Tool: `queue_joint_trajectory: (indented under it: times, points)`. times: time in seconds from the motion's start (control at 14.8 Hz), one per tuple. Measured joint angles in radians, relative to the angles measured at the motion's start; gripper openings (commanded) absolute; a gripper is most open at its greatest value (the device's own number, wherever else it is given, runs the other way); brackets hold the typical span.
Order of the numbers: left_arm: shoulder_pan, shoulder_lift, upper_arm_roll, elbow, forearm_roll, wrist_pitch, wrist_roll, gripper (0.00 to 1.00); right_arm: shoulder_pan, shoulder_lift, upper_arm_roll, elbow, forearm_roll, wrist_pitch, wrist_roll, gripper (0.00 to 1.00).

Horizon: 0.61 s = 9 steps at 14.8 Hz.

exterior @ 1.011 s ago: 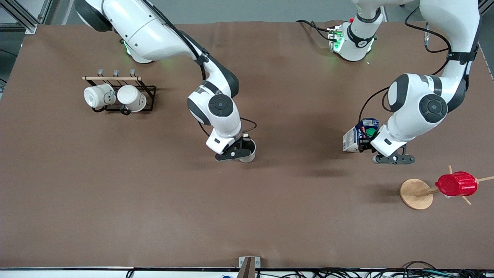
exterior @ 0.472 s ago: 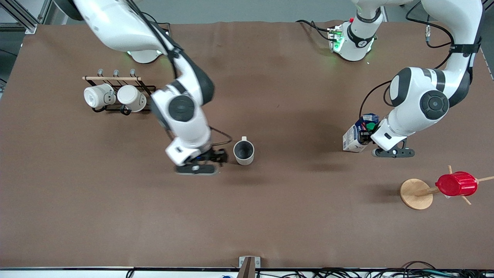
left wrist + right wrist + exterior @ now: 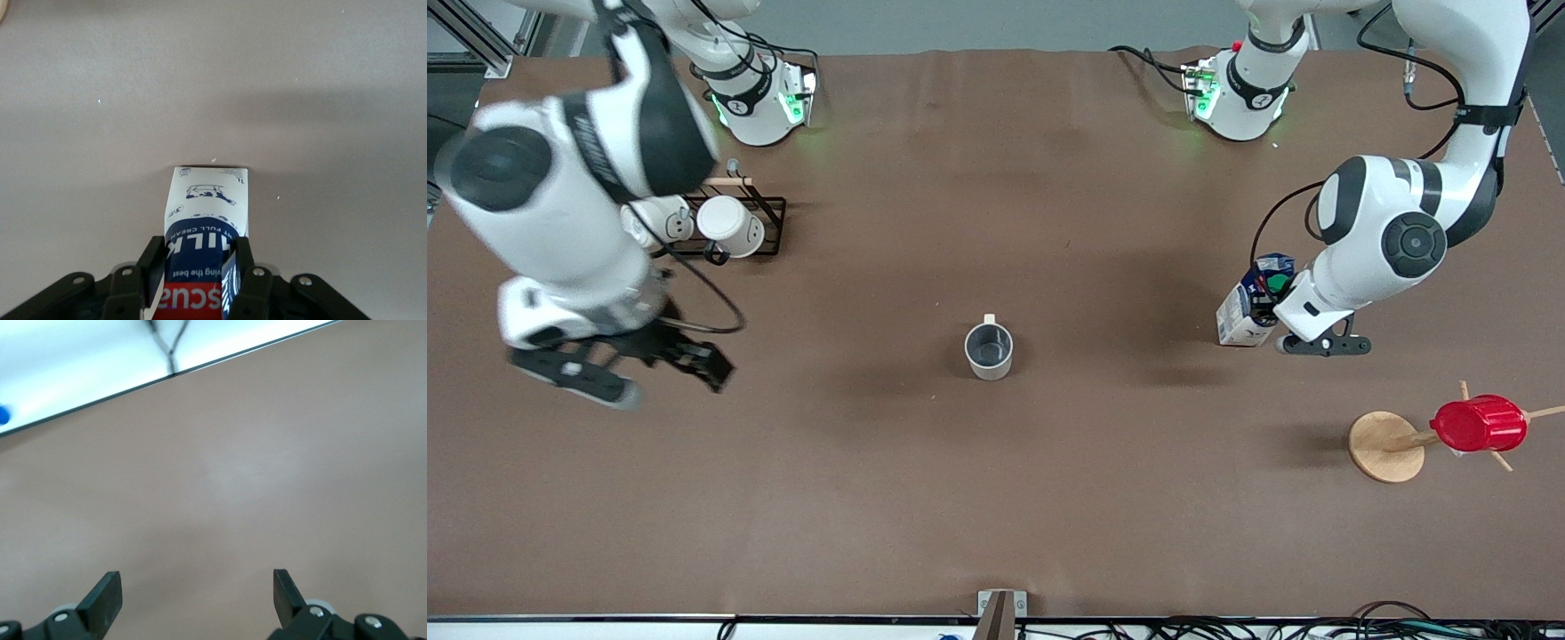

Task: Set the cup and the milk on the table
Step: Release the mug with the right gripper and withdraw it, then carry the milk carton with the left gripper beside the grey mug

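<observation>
Brown matte table (image 3: 996, 498) fills the front view. Cup (image 3: 989, 350) stands upright near mid-table w/ nothing touching it, dark inside facing up, small handle at its 12 o'clock.

Right gripper (image 3: 685, 356) hangs over bare table toward the right arm's end, at approx 9 o'clock from the cup & well apart from it. Jaws spread wide, nothing between them; right wrist view shows both fingertips (image 3: 103, 597) w/ only tabletop in the gap.

Milk (image 3: 1249, 307) is at approx 3 o'clock from the cup, toward the left arm's end, tilted, green cap showing up top. Left gripper (image 3: 197, 270) is clamped on its upper part, a finger (image 3: 150, 257) on each side of the carton; the carton's base looks to be on or just at the table, can't tell which.

Black rack (image 3: 734, 222) w/ two smiley-face white mugs (image 3: 729, 227) sits at approx 10 o'clock from the cup. Round wooden stand (image 3: 1385, 446) carrying a ribbed red cup (image 3: 1479, 424) is at approx 4 o'clock from the milk, nearer the front camera.
</observation>
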Motion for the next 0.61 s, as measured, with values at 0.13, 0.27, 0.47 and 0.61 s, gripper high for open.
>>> queue_joint_trajectory:
  times: [0.13, 0.27, 0.47, 0.61]
  points:
    - [0.0, -0.001, 0.0, -0.003, 0.0, 0.0, 0.0, 0.39, -0.024, -0.052, -0.031, -0.001, 0.003, -0.069, -0.098, 1.0]
    - [0.0, -0.002, 0.0, -0.004, 0.0, 0.0, 0.0, 0.27, -0.026, -0.099, -0.089, -0.002, 0.054, -0.132, -0.199, 1.0]
    - [0.0, -0.004, -0.001, -0.005, 0.002, -0.001, 0.0, 0.18, -0.028, -0.171, -0.209, -0.002, 0.164, -0.226, -0.382, 1.0]
    - [-0.002, -0.005, -0.003, 0.011, 0.002, -0.008, 0.0, 0.15, -0.03, -0.209, -0.263, -0.004, 0.181, -0.287, -0.459, 1.0]
